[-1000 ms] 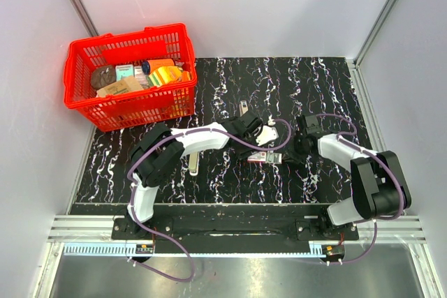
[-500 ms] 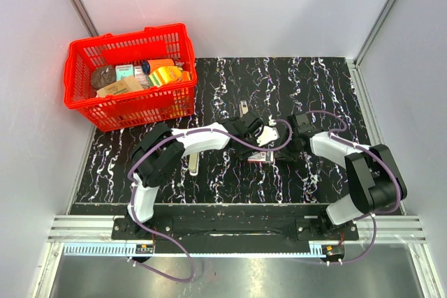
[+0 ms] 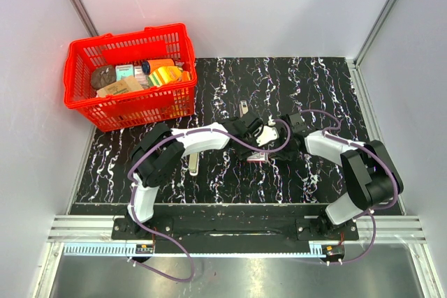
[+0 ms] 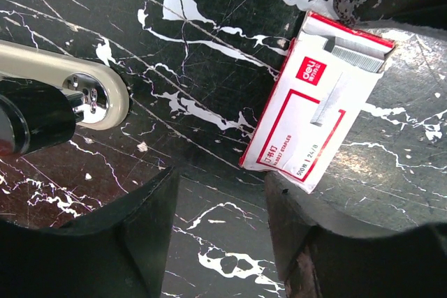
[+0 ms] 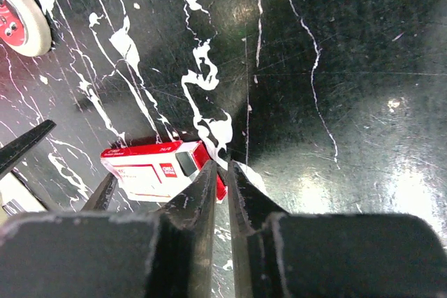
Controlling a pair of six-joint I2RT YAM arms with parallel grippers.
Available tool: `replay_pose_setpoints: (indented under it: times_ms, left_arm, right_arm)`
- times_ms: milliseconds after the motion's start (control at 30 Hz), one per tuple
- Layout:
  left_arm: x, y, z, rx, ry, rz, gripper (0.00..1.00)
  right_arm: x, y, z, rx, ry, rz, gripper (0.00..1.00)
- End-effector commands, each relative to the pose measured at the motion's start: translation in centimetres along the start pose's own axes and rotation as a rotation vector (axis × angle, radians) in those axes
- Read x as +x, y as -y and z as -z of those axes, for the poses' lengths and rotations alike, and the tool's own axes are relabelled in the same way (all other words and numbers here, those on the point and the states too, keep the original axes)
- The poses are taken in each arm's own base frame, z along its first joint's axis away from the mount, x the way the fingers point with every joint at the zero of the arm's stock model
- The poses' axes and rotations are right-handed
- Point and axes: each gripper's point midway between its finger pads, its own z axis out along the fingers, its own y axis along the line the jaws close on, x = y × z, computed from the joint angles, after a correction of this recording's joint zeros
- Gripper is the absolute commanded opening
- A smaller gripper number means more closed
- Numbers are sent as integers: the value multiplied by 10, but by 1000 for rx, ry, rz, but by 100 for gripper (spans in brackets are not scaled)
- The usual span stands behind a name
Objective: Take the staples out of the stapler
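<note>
One stapler [image 4: 42, 64], seemingly clear of box [image 4: 311, 102]

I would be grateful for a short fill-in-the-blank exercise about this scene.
The basket of packaged goods is coloured ___.
The staple box lies with its end ___, staples showing.
The right pincer is nearly ___.
The black table has ___ veins.
Missing words: red; open; shut; white.
</note>
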Motion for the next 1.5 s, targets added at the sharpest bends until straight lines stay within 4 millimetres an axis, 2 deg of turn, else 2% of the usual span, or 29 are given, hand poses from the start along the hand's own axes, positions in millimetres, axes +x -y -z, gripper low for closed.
replay_pose_setpoints:
  times_ms: [0, 333, 467, 633, 833, 933, 1167, 1333, 1367, 1467]
  left_arm:
    - [-12, -2, 4, -15, 26, -7, 56]
    - [-12, -2, 5, -16, 28, -14, 57]
    - [-13, -7, 8, -42, 25, -14, 61]
    - [-19, -3, 9, -33, 38, -4, 62]
    - [-17, 5, 5, 3, 39, 12, 63]
    - [-12, 5, 8, -1, 22, 11, 63]
    - [12, -5, 33, -40, -18, 38, 71]
    - [23, -9, 61, -58, -16, 64, 87]
    - [24, -10, 68, -61, -14, 68, 96]
    - [25, -13, 86, -58, -6, 86, 99]
  right_arm:
    - [19, 8, -10, 56, -42, 22, 17]
    - [24, 14, -13, 67, -51, 28, 17]
    - [27, 14, -13, 72, -49, 40, 17]
    - [35, 11, -17, 62, -67, 37, 17]
    - [48, -2, -27, 27, -101, 30, 16]
    - [50, 1, -28, 47, -109, 39, 16]
    - [49, 13, -22, 94, -95, 58, 17]
    - [48, 19, -22, 129, -96, 70, 19]
    - [47, 20, -20, 134, -91, 76, 21]
    - [42, 22, -14, 160, -73, 100, 26]
